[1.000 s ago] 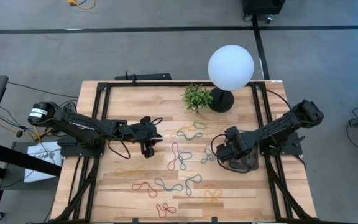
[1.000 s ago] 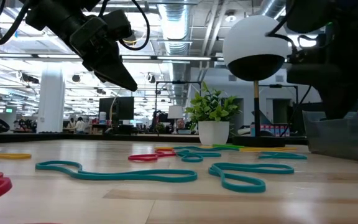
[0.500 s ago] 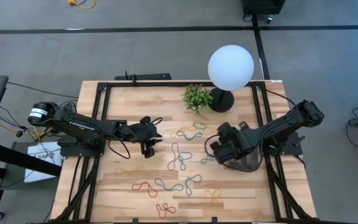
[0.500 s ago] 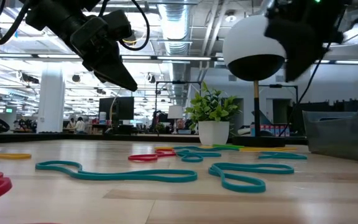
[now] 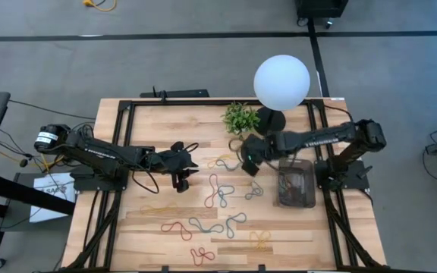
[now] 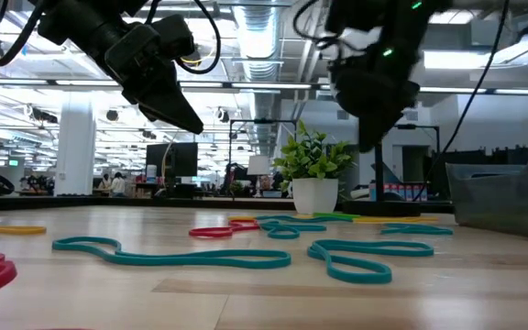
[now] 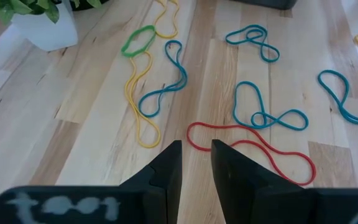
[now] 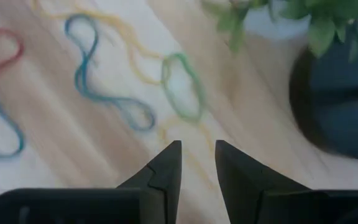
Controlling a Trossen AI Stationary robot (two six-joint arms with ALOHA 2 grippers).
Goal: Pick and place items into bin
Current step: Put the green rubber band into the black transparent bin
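Right gripper (image 8: pixel 196 163), fingers slightly parted and empty, held above thin floppy green rubber-band loop (image 8: pixel 183 85); limp, light, best pinched across one strand.

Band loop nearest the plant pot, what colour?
Green band, beside the white plant pot; clearest in the left wrist view.

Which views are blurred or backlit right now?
Right wrist view: smeared, the green band and plant soft. Left wrist view: sharp, bands crisp past the left gripper. Low view: both arms dark against bright ceiling lights. High view: even light, no glare on the table.
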